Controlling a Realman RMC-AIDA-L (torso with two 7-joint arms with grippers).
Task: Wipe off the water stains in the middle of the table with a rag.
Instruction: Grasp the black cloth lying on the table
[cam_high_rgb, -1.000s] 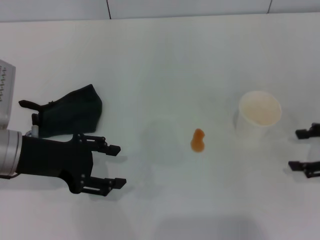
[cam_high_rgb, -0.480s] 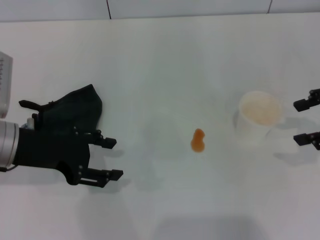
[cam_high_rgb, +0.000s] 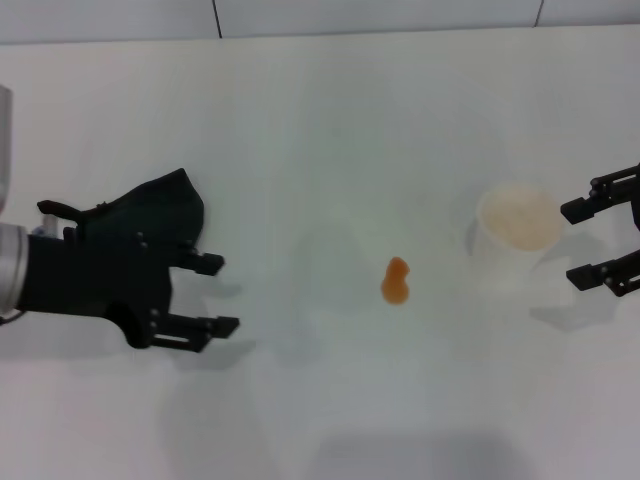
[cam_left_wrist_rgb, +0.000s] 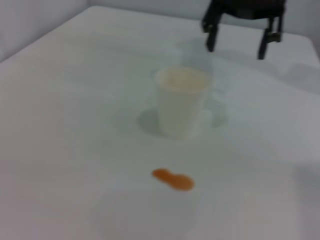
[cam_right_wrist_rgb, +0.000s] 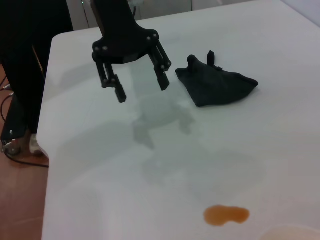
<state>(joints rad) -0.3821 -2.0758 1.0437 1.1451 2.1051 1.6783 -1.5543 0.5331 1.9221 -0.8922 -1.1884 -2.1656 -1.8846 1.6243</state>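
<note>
The water stains (cam_high_rgb: 396, 281) are a small orange-brown blot in the middle of the white table (cam_high_rgb: 320, 120); they also show in the left wrist view (cam_left_wrist_rgb: 173, 179) and the right wrist view (cam_right_wrist_rgb: 226, 215). The dark rag (cam_high_rgb: 160, 218) lies at the left, partly hidden behind my left arm; the right wrist view shows it whole (cam_right_wrist_rgb: 215, 82). My left gripper (cam_high_rgb: 222, 294) is open and empty, just right of the rag, above the table. My right gripper (cam_high_rgb: 573, 245) is open and empty, just right of the cup.
A translucent whitish cup (cam_high_rgb: 518, 235) stands upright right of the stain, close to my right gripper's fingers; it also shows in the left wrist view (cam_left_wrist_rgb: 181, 100). The table's left edge shows in the right wrist view (cam_right_wrist_rgb: 47, 150).
My left gripper has drawn back to the left, closer to the rag. My right gripper has risen and moved left toward the cup. Rag, stain and cup have not moved.
</note>
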